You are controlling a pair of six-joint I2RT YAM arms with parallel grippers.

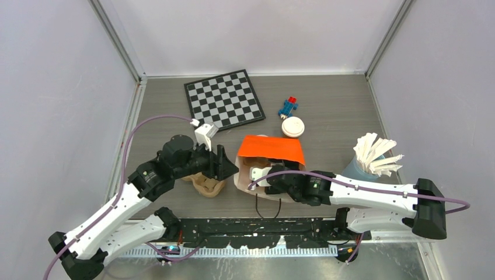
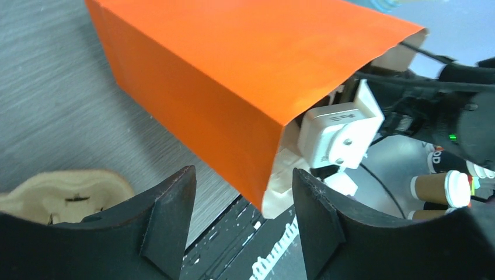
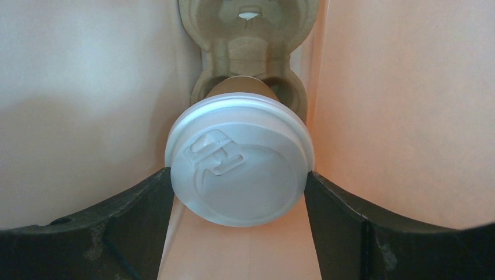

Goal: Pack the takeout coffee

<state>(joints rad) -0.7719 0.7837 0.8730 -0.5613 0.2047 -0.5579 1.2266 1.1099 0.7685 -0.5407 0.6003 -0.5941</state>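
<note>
- An orange paper bag (image 1: pixel 271 150) lies on its side by the middle of the near edge of the table, its mouth turned toward that edge.
- A tan moulded-pulp tray (image 3: pixel 248 35) is seen deep inside the bag. A second tan pulp tray piece (image 1: pixel 207 185) sits outside it, just left of the bag.
- The right gripper (image 3: pixel 238 175) is reached into the bag mouth. Its fingers (image 3: pixel 134 216) are closed on the white lid of a small brown kraft-paper cup (image 3: pixel 239 169), one touching each side of the rim.
- The cup's long axis runs straight away from the fingers, base-first toward a tray cavity. The coming move is judged to be a push along that axis.
- The left gripper (image 2: pixel 242 221) is spread and holds nothing. The bag's mouth edge hangs between its fingers, with no contact visible.
- A second lidded kraft cup (image 1: pixel 293 126) stands beyond the bag toward the far edge, well apart from both grippers.
- Hidden: the lid covers most of the cup body, so seating in the cavity cannot be told. From above, the bag conceals the held cup and the right fingertips.
</note>
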